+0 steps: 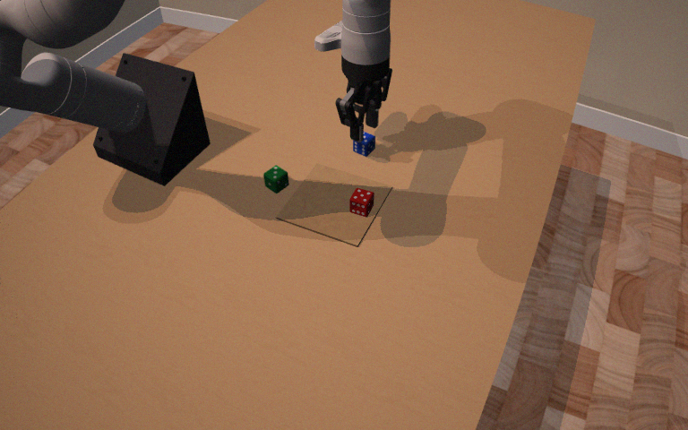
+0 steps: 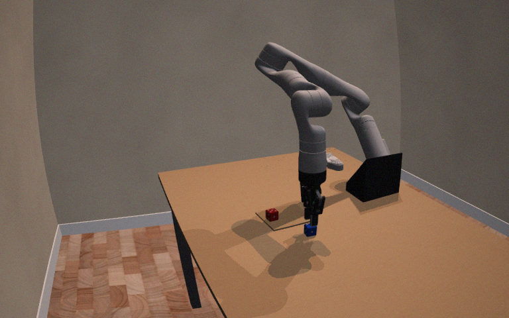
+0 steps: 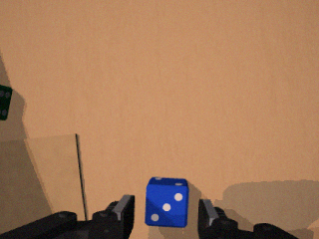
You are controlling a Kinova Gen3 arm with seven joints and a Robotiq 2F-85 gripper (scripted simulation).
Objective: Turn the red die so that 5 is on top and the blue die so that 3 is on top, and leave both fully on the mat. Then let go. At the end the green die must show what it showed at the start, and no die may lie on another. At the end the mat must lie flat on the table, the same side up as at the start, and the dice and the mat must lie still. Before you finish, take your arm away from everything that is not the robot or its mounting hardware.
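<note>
The blue die (image 1: 364, 144) rests on the table just beyond the far corner of the thin translucent mat (image 1: 334, 205), off the mat. In the wrist view the blue die (image 3: 166, 202) shows three pips on top. My gripper (image 1: 358, 135) points straight down over it, and its fingers stand on either side of the die with a small gap on each side, so it is open. The red die (image 1: 361, 202) lies on the mat near its right corner, its top showing several pips. The green die (image 1: 276, 178) lies on the table left of the mat.
The black wedge-shaped arm base (image 1: 151, 119) stands at the back left of the table. The table's right edge drops to the wooden floor. The mat edge (image 3: 80, 173) and the green die (image 3: 3, 102) show at the left of the wrist view.
</note>
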